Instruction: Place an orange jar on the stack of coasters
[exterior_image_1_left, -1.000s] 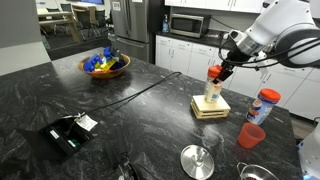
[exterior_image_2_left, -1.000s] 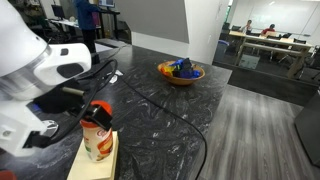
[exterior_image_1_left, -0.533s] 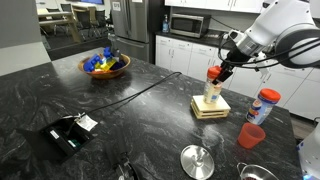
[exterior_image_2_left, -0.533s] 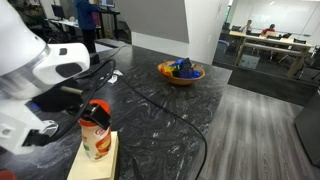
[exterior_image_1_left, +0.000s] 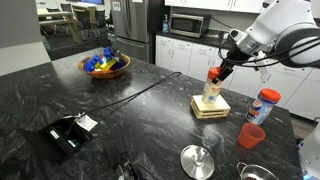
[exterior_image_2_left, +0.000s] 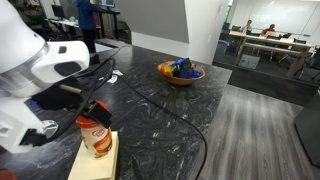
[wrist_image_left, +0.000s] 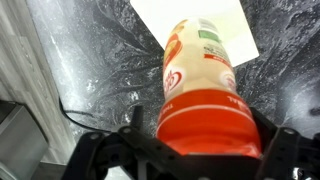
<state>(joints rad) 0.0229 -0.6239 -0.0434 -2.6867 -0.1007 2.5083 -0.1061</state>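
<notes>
The orange jar (exterior_image_1_left: 212, 91) has an orange-red lid and pale contents. My gripper (exterior_image_1_left: 217, 72) is open around its lid; the jar is over the stack of coasters (exterior_image_1_left: 210, 108), tilted. In an exterior view the jar (exterior_image_2_left: 97, 135) leans over the coasters (exterior_image_2_left: 96, 163); I cannot tell whether its base touches them. In the wrist view the jar (wrist_image_left: 199, 80) fills the middle between the jaws (wrist_image_left: 205, 140), with the pale coaster top (wrist_image_left: 190, 17) below it.
A red-lidded jar with a blue-white label (exterior_image_1_left: 266, 105) and an orange-red cup (exterior_image_1_left: 251, 135) stand beside the coasters. A round steel lid (exterior_image_1_left: 197, 160) lies near the front. A wooden bowl of toys (exterior_image_1_left: 105, 64) sits far back. A black cable (exterior_image_1_left: 140, 92) crosses the counter.
The jar has tilted and shifted slightly in the gripper over the coasters. The arm has barely moved.
</notes>
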